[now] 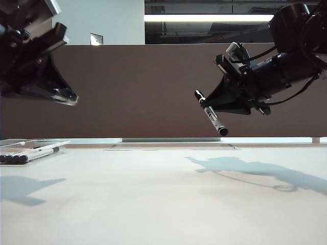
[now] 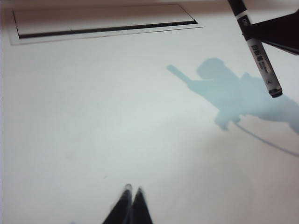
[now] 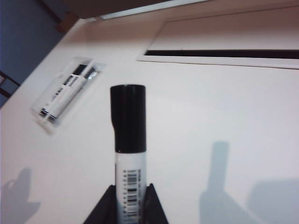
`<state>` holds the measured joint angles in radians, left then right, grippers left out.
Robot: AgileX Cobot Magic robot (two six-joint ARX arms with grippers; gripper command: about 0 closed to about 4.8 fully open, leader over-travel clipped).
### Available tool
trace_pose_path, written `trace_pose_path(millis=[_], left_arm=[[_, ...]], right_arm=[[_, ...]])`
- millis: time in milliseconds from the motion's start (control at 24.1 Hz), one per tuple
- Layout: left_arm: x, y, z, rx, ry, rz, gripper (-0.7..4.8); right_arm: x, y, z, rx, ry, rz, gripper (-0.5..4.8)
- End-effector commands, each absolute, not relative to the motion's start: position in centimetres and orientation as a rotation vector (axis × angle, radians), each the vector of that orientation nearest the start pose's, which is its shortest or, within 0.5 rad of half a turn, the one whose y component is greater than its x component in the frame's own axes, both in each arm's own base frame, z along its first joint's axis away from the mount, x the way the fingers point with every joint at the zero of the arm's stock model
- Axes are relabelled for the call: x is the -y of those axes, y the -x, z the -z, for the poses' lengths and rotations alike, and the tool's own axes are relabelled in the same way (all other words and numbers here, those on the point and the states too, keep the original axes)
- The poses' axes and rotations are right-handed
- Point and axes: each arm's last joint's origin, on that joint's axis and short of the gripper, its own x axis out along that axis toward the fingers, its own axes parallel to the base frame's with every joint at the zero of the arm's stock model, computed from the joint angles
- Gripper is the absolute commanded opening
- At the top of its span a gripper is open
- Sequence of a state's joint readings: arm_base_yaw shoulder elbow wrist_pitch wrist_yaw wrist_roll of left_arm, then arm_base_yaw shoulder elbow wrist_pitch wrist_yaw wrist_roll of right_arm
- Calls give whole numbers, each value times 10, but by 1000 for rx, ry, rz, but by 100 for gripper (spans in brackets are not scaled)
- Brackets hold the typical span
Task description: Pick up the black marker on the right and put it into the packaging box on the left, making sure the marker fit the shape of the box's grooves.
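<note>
Right gripper point(image 3: 129, 198): raised high above the table point(image 1: 163, 204) on the right, clamped on the black marker point(image 1: 211, 117), which slants downward. Left gripper point(image 2: 131, 198): fingers pressed together, empty, aloft at left. Packaging box point(image 1: 23, 151): on the table's far left edge, holding markers.

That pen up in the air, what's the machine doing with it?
The right gripper is shut on the black marker and holds it tilted above the white table, on the right side. The packaging box lies at the table's far left with markers already in it. The left gripper hangs shut and empty above the table near the box. The marker is not yet in the box.
</note>
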<state>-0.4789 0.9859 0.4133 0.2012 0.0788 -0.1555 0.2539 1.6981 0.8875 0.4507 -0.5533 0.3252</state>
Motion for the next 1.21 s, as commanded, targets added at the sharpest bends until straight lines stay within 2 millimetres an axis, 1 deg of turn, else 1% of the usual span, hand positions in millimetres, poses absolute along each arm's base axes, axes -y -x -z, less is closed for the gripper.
trace_pose_path(millis=[42,125,166,291,416,541,790,873,1039,1206], left_arm=[[104,-181,-208,-378,99,558,-6],[111,-181,-206,-367,98,587,-6],[120,-180,-205,-356,98,626,-6],[132,-180,-201,-355,116,667,-6],[142,-179,-196,-371,150,696,-6],[149,-181,-191,-390,205,709,-6],[159,-186,-184,-387,311,716,-6],[161,-189,-181,-395,378,709,-6],[164,-193,-175,-429,465,692,-6],[167,-194,-172,-443,509,690,-4]], right_arm=[[-113,-329,-199,-446,-364,-790,-6],[-120,-325,-198,-438,-358,-817,-6],[-128,-322,-197,-437,-352,-844,-6],[-140,-316,-197,-440,-340,-892,-6],[-149,-312,-197,-450,-343,-923,-6],[-155,-310,-198,-456,-361,-937,-6],[-159,-305,-198,-489,-402,-1007,-6],[-160,-302,-197,-459,-404,-1041,-6],[-157,-295,-194,-412,-465,-1058,-6],[-154,-290,-190,-383,-482,-1071,-6]])
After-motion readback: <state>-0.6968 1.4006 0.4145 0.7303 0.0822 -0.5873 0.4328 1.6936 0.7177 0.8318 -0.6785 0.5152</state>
